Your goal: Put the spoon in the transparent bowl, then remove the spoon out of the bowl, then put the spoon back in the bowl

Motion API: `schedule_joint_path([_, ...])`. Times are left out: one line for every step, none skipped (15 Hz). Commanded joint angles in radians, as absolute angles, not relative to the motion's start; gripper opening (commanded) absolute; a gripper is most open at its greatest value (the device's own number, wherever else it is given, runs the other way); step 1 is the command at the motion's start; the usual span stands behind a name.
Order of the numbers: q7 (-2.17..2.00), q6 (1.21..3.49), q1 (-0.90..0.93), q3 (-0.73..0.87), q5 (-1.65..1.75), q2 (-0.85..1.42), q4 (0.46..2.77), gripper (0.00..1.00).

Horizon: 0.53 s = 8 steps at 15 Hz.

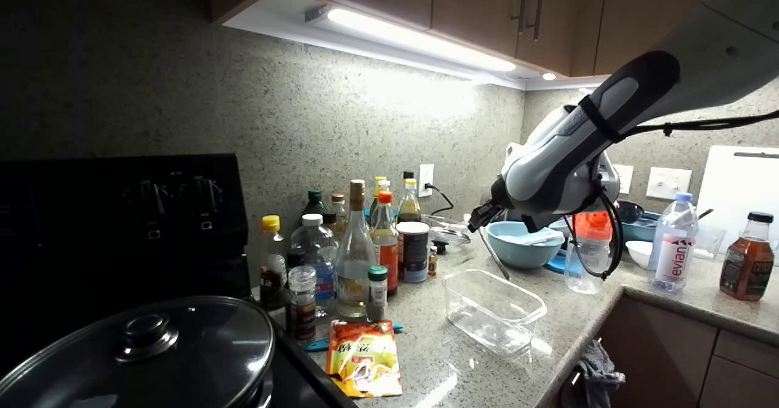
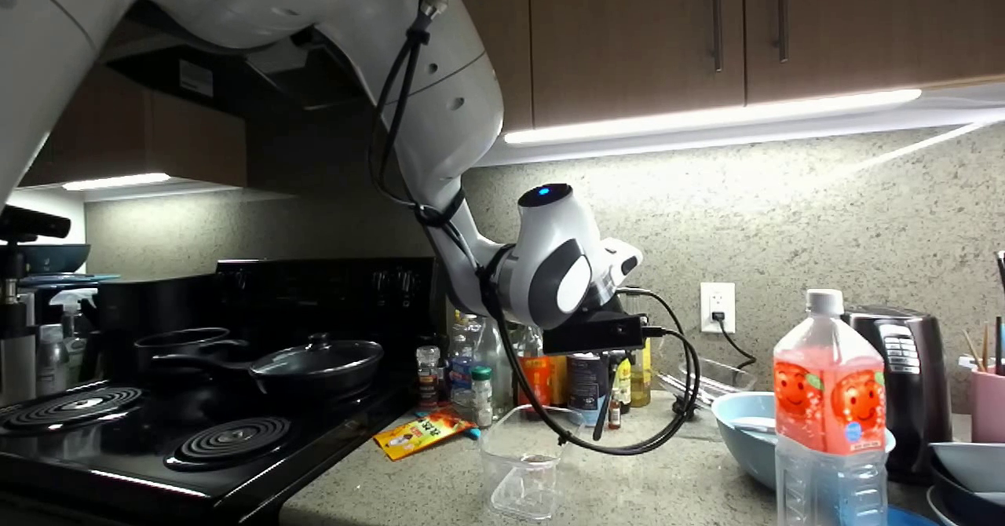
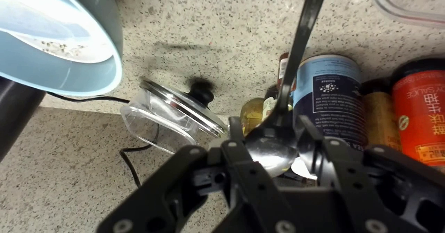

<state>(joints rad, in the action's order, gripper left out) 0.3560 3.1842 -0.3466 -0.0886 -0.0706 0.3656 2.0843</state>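
The metallic spoon (image 1: 494, 254) hangs in the air, handle down and slightly tilted. It also shows in an exterior view (image 2: 605, 404) as a dark thin handle. In the wrist view my gripper (image 3: 272, 132) is shut on the spoon's wide end (image 3: 269, 151), and the handle points away from the fingers. The gripper shows in an exterior view (image 1: 482, 215) above and behind the transparent bowl (image 1: 487, 330). That clear bowl stands upright on the counter, also in an exterior view (image 2: 522, 479); a rim corner shows in the wrist view (image 3: 386, 8). The spoon is apart from it.
A light blue bowl (image 1: 524, 253) stands beside the spoon. Several bottles (image 1: 356, 262) and a salt canister (image 1: 414, 253) line the wall. A red packet (image 1: 365, 356) lies near the stove. A tall bottle (image 2: 831, 416) stands near the counter's front.
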Motion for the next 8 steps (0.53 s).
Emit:
schedule_joint_path([0.360, 3.220, -0.325, -0.064, -0.056, 0.291, 2.165, 0.16])
schedule_joint_path([0.345, 3.250, -0.284, -0.012, -0.044, 0.282, 2.175, 0.16])
schedule_joint_path([0.352, 3.246, -0.273, 0.000, -0.042, 0.269, 2.187, 0.16])
schedule_joint_path([0.301, 3.243, -0.244, 0.045, 0.015, 0.252, 2.203, 0.16])
schedule_joint_path([0.340, 3.224, -0.194, 0.094, -0.013, 0.236, 2.218, 0.16])
schedule_joint_path([0.327, 3.231, -0.136, 0.164, 0.011, 0.227, 2.230, 0.16])
schedule_joint_path([0.323, 3.234, -0.081, 0.229, 0.026, 0.221, 2.240, 0.16])
schedule_joint_path([0.323, 3.222, -0.026, 0.290, 0.041, 0.214, 2.248, 0.16])
